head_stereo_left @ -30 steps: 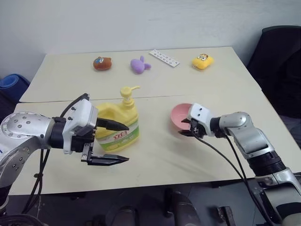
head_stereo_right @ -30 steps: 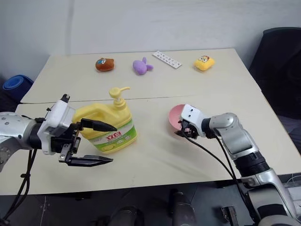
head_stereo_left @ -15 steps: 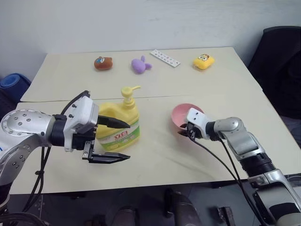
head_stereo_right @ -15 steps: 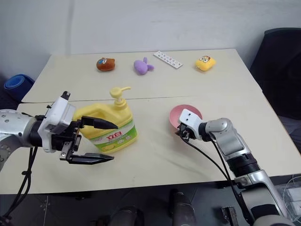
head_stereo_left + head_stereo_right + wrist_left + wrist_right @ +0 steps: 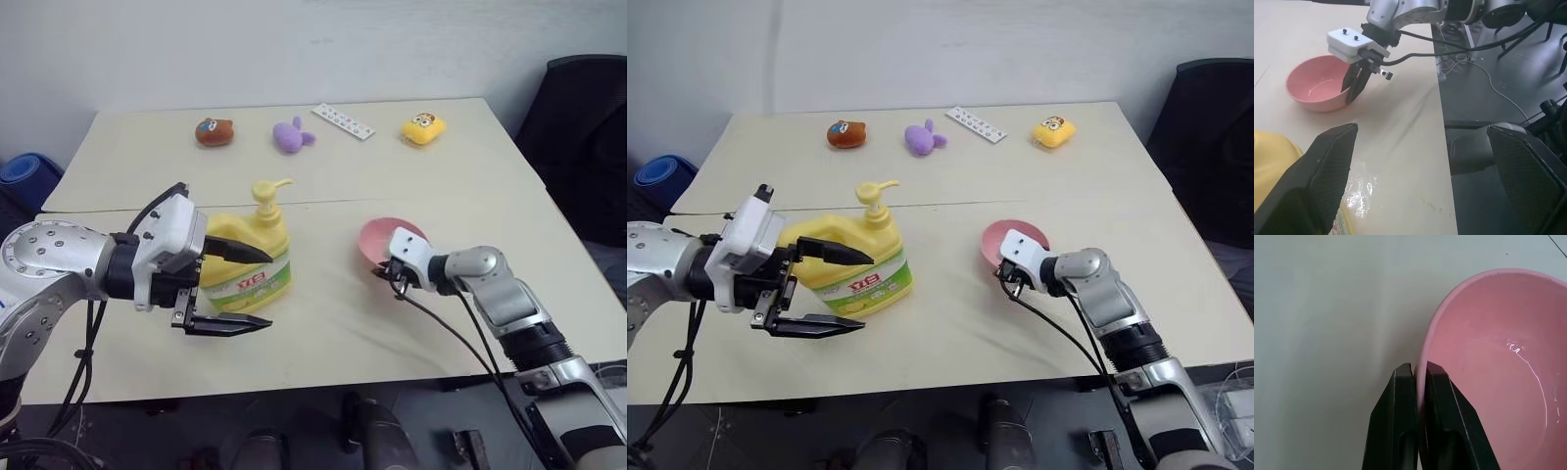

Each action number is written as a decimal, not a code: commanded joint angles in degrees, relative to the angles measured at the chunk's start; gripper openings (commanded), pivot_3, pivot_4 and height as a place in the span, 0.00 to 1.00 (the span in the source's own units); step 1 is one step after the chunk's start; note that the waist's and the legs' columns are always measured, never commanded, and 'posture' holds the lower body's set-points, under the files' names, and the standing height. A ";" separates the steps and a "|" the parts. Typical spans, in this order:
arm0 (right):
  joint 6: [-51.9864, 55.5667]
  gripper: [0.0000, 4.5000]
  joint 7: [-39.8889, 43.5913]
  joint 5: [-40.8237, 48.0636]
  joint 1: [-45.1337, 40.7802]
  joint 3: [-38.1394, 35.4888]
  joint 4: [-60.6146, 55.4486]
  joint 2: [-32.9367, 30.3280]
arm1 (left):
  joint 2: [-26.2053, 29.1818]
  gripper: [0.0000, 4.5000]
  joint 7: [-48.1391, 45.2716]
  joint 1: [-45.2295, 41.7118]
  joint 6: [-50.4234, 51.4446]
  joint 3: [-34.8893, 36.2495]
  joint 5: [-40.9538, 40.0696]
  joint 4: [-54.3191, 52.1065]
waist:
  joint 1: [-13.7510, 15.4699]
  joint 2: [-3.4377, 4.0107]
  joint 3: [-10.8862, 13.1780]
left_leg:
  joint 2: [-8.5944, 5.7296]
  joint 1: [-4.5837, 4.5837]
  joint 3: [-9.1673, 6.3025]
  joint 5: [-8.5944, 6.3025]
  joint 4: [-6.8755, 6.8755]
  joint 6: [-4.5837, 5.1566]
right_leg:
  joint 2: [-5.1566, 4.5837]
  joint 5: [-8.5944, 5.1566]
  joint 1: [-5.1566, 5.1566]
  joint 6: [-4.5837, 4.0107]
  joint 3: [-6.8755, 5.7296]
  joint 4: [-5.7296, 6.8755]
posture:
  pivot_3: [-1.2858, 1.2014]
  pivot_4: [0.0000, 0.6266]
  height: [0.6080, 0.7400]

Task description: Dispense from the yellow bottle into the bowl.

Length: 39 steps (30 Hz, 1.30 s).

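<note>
Left eye view — surface: a pale cream table (image 5: 323,333) made of two tops butted together, the seam running left to right across the middle. Behind it stands a plain light wall; a dark chair (image 5: 578,137) stands at the far right, a blue object (image 5: 24,176) on the floor at the far left.

Far row, left to right: a brown bear toy (image 5: 214,131), a purple bunny toy (image 5: 291,135), a white strip with dark marks (image 5: 343,120), a small yellow cartoon toy (image 5: 422,127).

Near half, left of centre: the yellow bottle (image 5: 252,264), upright, pump top with its spout pointing right, green-and-white label facing the near edge. Right of centre and well apart from the bottle: the pink bowl (image 5: 384,240), resting on the table.

Left gripper (image 5: 255,291) — fingers spread wide, pointing right, one above the other in front of the bottle's near side. Whether either finger touches the bottle cannot be told; nothing is gripped.

Right gripper (image 5: 390,275) — at the bowl's near rim. Right wrist view: the two black fingers (image 5: 1396,431) are closed tight on the bowl's thin rim, one finger outside the wall, one inside. A faint wet streak shows on the bowl's inner surface.
</note>
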 commanded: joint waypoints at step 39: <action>-11.36 0.00 35.41 7.85 -47.71 8.22 21.08 11.80 | -7.38 0.02 10.65 -21.72 5.72 0.36 3.31 17.27 | -0.37 -0.02 0.03 | 0.05 -0.36 0.09 0.12 0.24 -0.34 | 0.05 -0.06 -0.98 -0.24 0.07 0.67 | 0.52 0.24 1.00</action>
